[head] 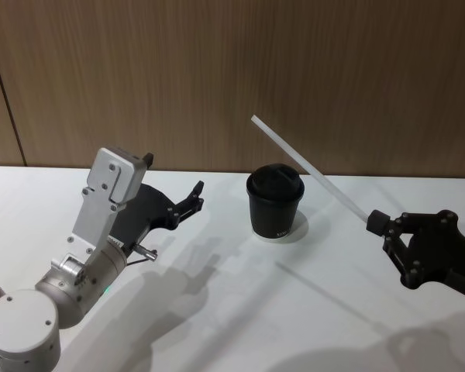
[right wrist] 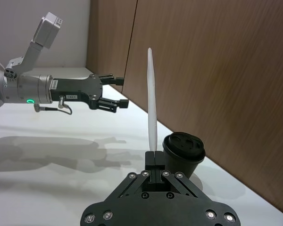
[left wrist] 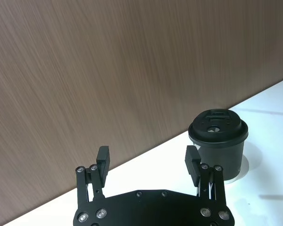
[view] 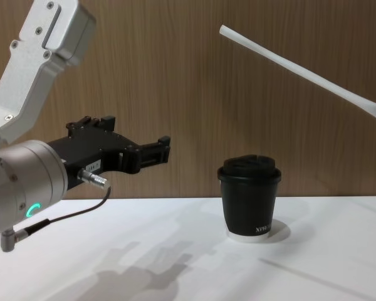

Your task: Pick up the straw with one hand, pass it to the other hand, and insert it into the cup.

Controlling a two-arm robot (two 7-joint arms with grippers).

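The black, blocky right hand hangs over the right side of the white bench, its fingers pressed together on the lower end of a long, thin, straight white straw. From that pinch the straw slants up towards the back edge and the bench's middle, held in the air and touching nothing else. In the chest view it passes well above a small black paper cup with a domed black lid. Whether its free tip lies straight over the lid or behind it is hard to judge.

The cup stands upright near the middle of the back edge, close to the brown wood-grain wall panel.

The long black left hand, on a silver wrist with a green ring light, hovers above the left part of the bench near the back edge. Its fingers are spread with nothing between them and point towards the cup, staying apart from it.
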